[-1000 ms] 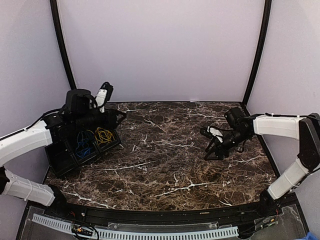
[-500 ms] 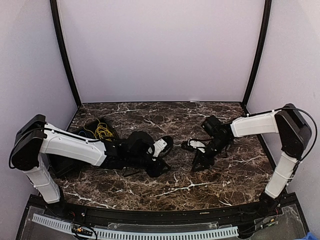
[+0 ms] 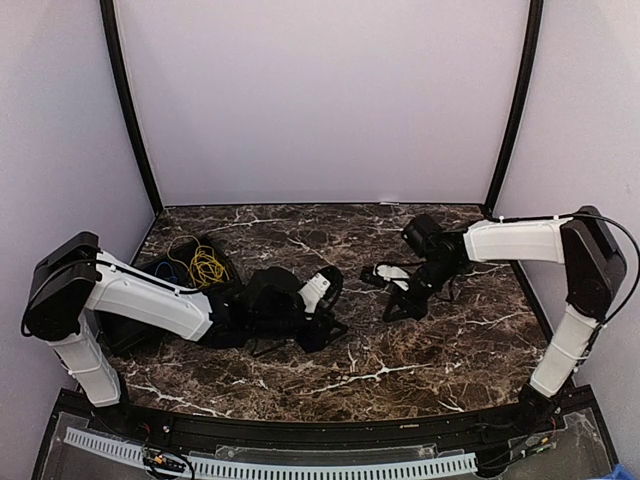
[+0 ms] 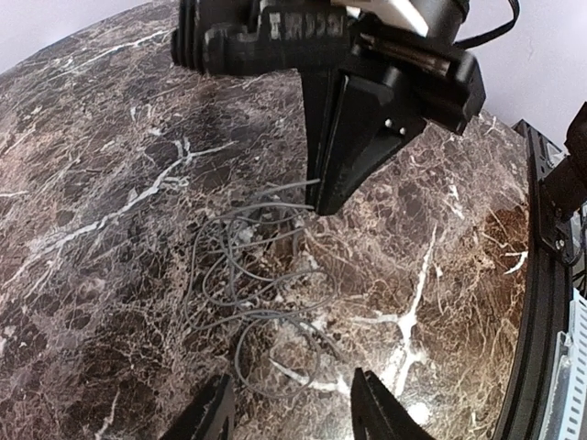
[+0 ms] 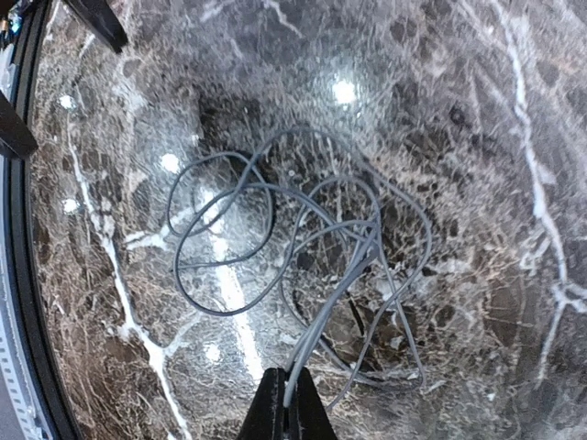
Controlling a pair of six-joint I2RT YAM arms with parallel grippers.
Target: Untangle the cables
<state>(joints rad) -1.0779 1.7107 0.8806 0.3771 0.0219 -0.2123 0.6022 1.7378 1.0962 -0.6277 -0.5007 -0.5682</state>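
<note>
A tangle of thin grey cables (image 4: 252, 275) lies in loose loops on the marble table top. My right gripper (image 5: 289, 408) is shut on a few strands of the grey cables (image 5: 312, 275) at the tangle's edge; it also shows as the right gripper (image 4: 321, 197) in the left wrist view. The left gripper (image 4: 293, 417) hovers open on the tangle's other side, with a loop between its fingertips and nothing held. In the top view the left gripper (image 3: 332, 326) and the right gripper (image 3: 393, 308) face each other at mid-table. Yellow cables (image 3: 207, 266) and blue cables (image 3: 178, 268) lie at the left.
A black tray (image 3: 150, 268) at the back left holds the yellow and blue cables; the left arm stretches past its front. A black rail (image 4: 550, 229) borders the table's near edge. Black corner posts and pale walls enclose the table.
The left arm swung from over the tray to mid-table. The right gripper moved left and shut on the grey cables.
</note>
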